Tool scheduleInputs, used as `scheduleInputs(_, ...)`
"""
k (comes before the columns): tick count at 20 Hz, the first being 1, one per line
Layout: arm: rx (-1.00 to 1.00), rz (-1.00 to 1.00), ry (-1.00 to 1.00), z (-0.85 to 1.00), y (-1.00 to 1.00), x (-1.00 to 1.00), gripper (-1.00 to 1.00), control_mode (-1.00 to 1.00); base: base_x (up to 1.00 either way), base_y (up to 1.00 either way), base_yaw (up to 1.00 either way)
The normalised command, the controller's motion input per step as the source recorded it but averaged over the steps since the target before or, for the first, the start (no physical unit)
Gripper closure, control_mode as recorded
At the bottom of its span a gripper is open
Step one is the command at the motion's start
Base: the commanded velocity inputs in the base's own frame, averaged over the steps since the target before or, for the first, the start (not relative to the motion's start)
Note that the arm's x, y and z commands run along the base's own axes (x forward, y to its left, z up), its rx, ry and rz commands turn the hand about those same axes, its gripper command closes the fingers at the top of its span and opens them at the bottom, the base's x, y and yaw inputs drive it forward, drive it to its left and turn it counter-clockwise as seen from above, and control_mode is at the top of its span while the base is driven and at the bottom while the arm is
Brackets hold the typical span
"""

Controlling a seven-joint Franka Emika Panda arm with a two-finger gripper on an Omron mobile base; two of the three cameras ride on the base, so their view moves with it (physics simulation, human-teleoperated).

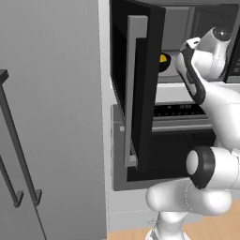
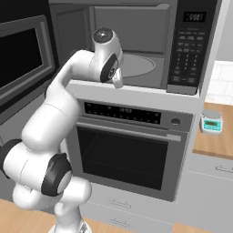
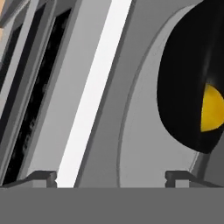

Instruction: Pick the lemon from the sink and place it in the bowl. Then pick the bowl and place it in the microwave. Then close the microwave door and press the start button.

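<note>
At right of the hand view, the bowl (image 3: 186, 83) holding the lemon (image 3: 211, 109) rests inside the microwave (image 2: 136, 41); the gripper (image 3: 111, 177) is released, jaws wide. The microwave door (image 1: 136, 89), stiff and hinged, likely swings lightly when pushed on its free edge.

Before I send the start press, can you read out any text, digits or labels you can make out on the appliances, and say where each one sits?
Nothing can be read as it stands.
Microwave display: pale digits, too blurred to read.
Microwave button panel: rows of small pale marks, too small to read.
Oven control strip: faint marks, a central readout, unreadable.
Small kitchen scale on the counter: green screen, no legible figures.
</note>
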Motion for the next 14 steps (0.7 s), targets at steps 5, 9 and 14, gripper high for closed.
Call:
scheduleInputs(5,-0.39,-0.12,0.02,0.0,-0.73,0.01,-1.0,-1.0,0.0,0.0,0.0)
scheduleInputs(9,-0.46,-0.18,0.15,-0.16,-0.34,0.2,-1.0,-1.0,0.0,0.0,0.0)
scheduleInputs(14,-0.47,-0.17,0.07,-0.32,-0.12,0.04,-1.0,-1.0,0.0,0.0,0.0)
